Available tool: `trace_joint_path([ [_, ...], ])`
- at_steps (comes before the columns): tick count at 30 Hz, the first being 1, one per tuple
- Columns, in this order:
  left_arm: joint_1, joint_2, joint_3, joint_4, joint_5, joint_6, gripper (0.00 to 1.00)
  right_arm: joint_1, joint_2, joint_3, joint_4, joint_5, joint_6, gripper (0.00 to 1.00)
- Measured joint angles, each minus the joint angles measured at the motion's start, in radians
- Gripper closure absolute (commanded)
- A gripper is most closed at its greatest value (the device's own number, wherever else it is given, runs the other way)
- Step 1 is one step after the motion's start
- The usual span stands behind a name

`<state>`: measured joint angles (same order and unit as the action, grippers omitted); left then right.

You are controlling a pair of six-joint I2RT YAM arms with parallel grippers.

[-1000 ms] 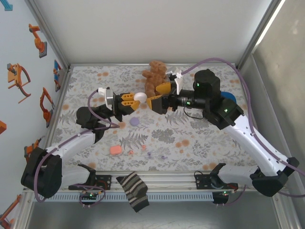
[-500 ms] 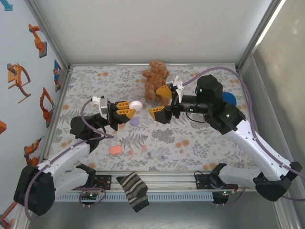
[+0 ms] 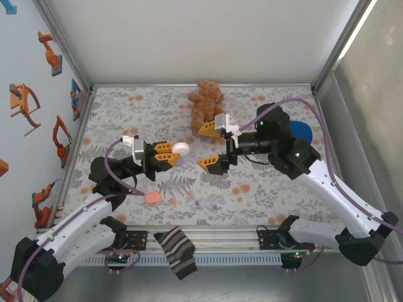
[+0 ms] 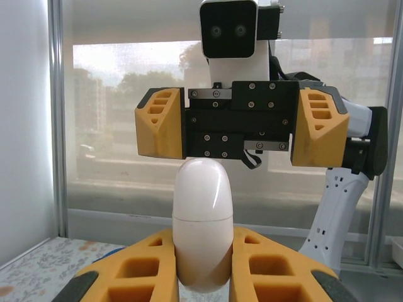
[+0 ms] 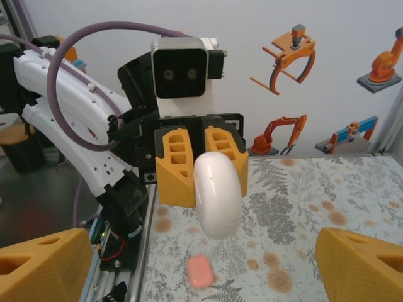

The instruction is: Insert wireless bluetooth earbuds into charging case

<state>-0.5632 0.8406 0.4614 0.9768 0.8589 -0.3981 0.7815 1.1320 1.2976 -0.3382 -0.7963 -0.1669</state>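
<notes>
The salmon-pink charging case lies shut on the table near the front left, also visible as the pink case in the right wrist view. Tiny earbuds lie to its right: reddish bits and lilac bits. My left gripper hovers above the table, shut on a white rounded disc with a seam around its middle. Facing it, my right gripper stands wide open with nothing between its fingers, a short gap from the white disc.
A purple disc lies on the table just below the white one. A brown teddy bear sits at the back centre, a blue object behind the right arm. A striped sock hangs over the front rail.
The left gripper has drawn back toward the near left, carrying the white disc. The right gripper has moved toward the front and is still wide open, but closing.
</notes>
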Motion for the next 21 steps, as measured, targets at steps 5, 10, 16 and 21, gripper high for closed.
trace_joint_path([
  [5,-0.005,0.011,0.000,-0.005,-0.003,0.010,0.93,0.056,0.065,0.050,-0.063,0.003,-0.076,0.10],
  [10,-0.007,0.018,0.000,-0.005,-0.003,0.011,0.93,0.061,0.098,0.078,-0.077,0.004,-0.103,0.13],
  [16,-0.007,0.019,0.000,-0.005,-0.003,0.012,0.93,0.061,0.113,0.094,-0.087,0.003,-0.124,0.22],
  [21,-0.008,0.019,0.000,-0.005,-0.003,0.012,0.93,0.063,0.138,0.112,-0.111,0.009,-0.129,0.33],
])
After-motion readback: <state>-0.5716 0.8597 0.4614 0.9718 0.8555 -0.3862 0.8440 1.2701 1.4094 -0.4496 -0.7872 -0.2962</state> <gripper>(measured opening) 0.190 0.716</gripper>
